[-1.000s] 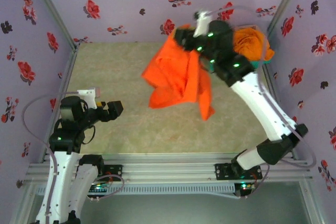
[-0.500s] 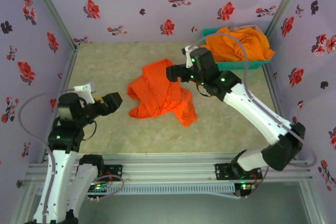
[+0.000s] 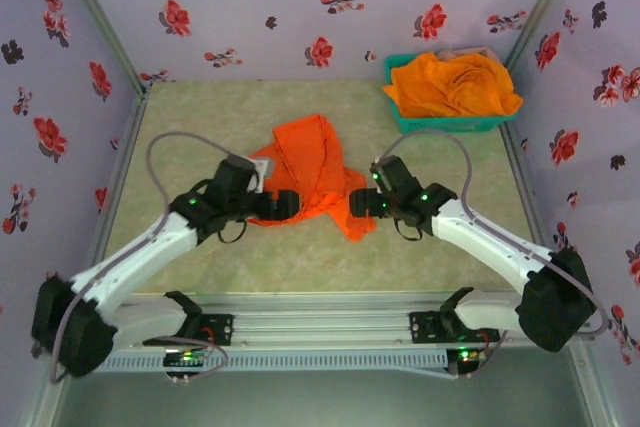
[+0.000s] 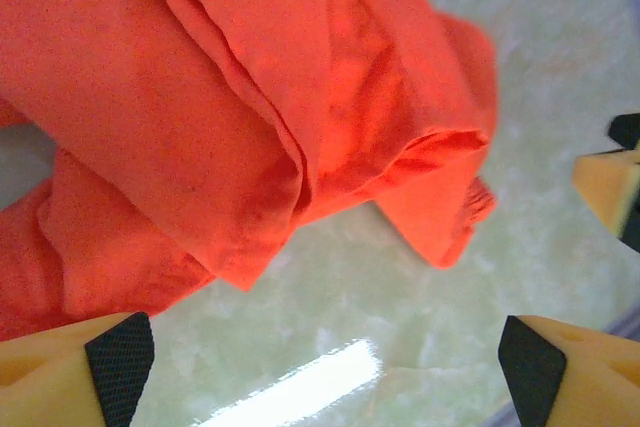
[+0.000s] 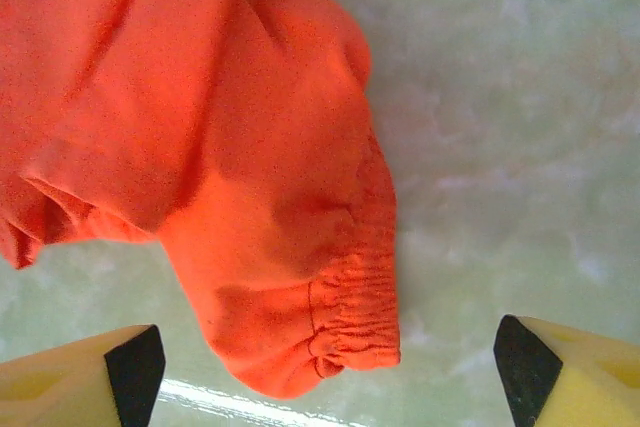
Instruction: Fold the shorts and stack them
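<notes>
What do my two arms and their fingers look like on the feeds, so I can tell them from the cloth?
The left arm and right arm both have white links, black joints and small green lights. A thin grey cable loops off each wrist. The fingers are yellow-orange wedges with black textured pads at the tips.

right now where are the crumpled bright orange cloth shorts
The bright orange shorts lie centre of the top view, between the left gripper and right gripper; the teal plastic basket sits far right.
</notes>
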Tool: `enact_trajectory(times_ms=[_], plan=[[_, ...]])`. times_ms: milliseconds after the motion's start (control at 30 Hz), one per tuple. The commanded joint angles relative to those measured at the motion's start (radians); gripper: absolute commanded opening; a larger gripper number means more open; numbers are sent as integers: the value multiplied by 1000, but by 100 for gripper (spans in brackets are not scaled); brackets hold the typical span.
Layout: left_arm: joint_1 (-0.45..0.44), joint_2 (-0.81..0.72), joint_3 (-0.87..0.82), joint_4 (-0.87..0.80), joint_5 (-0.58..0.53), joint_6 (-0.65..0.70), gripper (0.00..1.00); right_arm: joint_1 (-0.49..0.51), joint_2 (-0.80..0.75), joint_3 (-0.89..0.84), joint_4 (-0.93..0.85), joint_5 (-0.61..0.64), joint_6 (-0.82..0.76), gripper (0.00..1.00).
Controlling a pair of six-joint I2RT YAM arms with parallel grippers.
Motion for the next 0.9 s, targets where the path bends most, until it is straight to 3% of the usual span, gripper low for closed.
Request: enact_trajectory(times_ms=[0, 367, 567, 867], plan=[[-36, 115, 80, 61, -113, 61, 90, 3, 12, -40, 104, -41, 80, 87], [-9, 417, 196, 139, -175, 59, 74, 56, 114, 4, 251, -98, 143, 86], [5, 493, 235, 181, -142, 21, 63, 72, 179, 55, 284, -73, 186, 77], [35, 540, 221, 230, -84, -14, 24, 74, 236, 99, 304, -53, 232, 69]])
